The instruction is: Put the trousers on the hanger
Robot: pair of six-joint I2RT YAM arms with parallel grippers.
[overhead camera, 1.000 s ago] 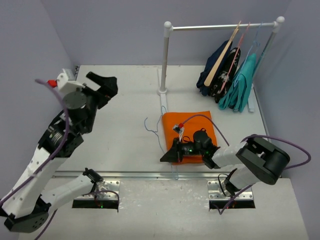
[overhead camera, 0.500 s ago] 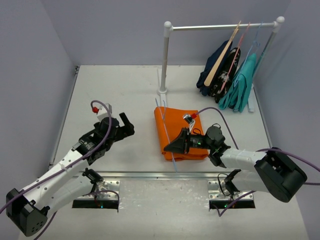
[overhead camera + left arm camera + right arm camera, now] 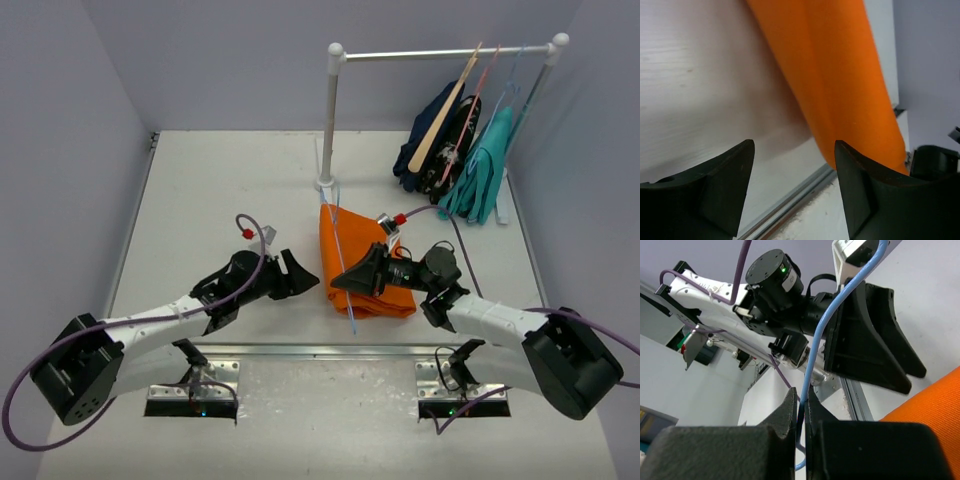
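Note:
The orange trousers (image 3: pixel 375 270) lie folded in the middle of the table, bunched over the hanger (image 3: pixel 341 255), a thin pale blue wire running along their left edge. My right gripper (image 3: pixel 343 283) is shut on that wire, and in the right wrist view the hanger (image 3: pixel 824 325) rises out of the closed jaws of that gripper (image 3: pixel 801 396). My left gripper (image 3: pixel 300 277) sits low on the table just left of the trousers, open. In the left wrist view the gripper (image 3: pixel 794 147) holds nothing; the trousers (image 3: pixel 840 75) lie by the right fingertip (image 3: pixel 847 155).
A white clothes rack (image 3: pixel 331 115) stands at the back right. On it hang a dark navy garment (image 3: pixel 425 145) with a tan wooden hanger (image 3: pixel 445 115) and a teal garment (image 3: pixel 485 165). A metal rail (image 3: pixel 330 348) runs along the table's near edge.
My left arm swung down from the far left to the trousers' left edge, its jaws narrowing. The right gripper shifted the hanger and trousers toward the back, bunching the cloth narrower.

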